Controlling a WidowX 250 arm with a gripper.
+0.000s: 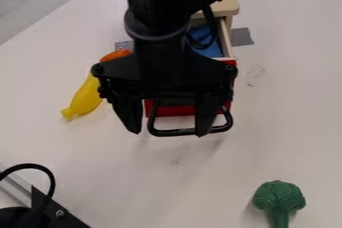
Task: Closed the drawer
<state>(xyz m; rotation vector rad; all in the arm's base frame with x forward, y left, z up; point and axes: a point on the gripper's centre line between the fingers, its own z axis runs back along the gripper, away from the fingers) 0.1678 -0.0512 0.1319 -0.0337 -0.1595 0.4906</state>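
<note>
Closing stage, with the push still to be made. The red-fronted drawer (177,111) stands pulled out of its wooden cabinet (228,3), its black loop handle (175,132) facing my camera and a blue cloth-like item (212,49) inside. My gripper (168,132) hangs over the drawer front, fingers spread wide and pinching nothing: one tip lies just beside the handle's end at the view's left, the other overlaps the handle near its opposite end. Whether that second finger touches the handle, I cannot tell (the slanted view hides depth).

I judge the step in hand to be lining up for the push. The next move calls for steady pressure on the front or handle, straight toward the cabinet; off-centre force could skew the drawer, and a finger could snag in the loop.

Surroundings: yellow elongated toy (85,96) beside the drawer; green toy broccoli (279,197) well apart, near the lower right.
</note>
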